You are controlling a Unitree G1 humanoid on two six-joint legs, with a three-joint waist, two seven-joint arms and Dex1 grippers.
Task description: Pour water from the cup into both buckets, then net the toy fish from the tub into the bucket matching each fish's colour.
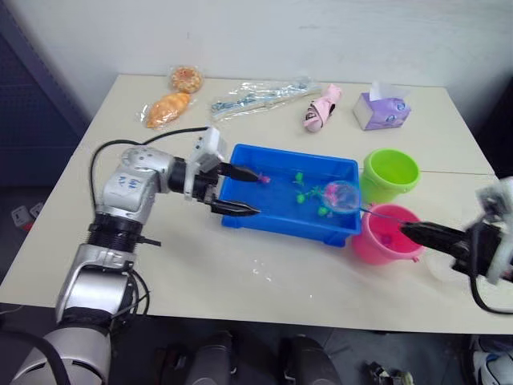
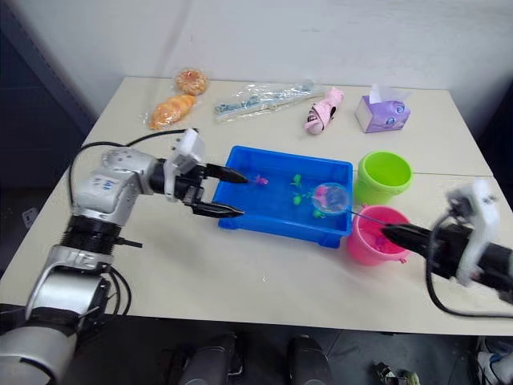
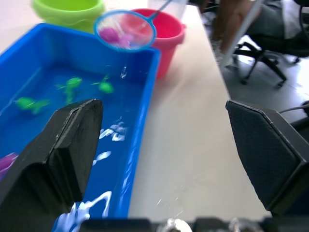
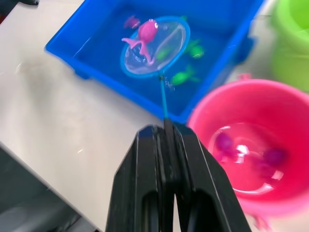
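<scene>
Head view: holding net (image 1: pixel 342 196) with pink fish (image 4: pixel 147 30) above tub (image 1: pixel 240 210), right gripper (image 1: pixel 410 229) clamped on handle; left wrist: left gripper (image 3: pixel 159 140) spread, green fish (image 3: pixel 72 83) remaining; right wrist: pink bucket (image 4: pixel 227 116) already containing water, fish.

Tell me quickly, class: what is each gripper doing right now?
Left gripper: open, holding nothing, at the near left end of the tub.
Right gripper: closed on the net handle, a pink fish in the mesh.
</scene>
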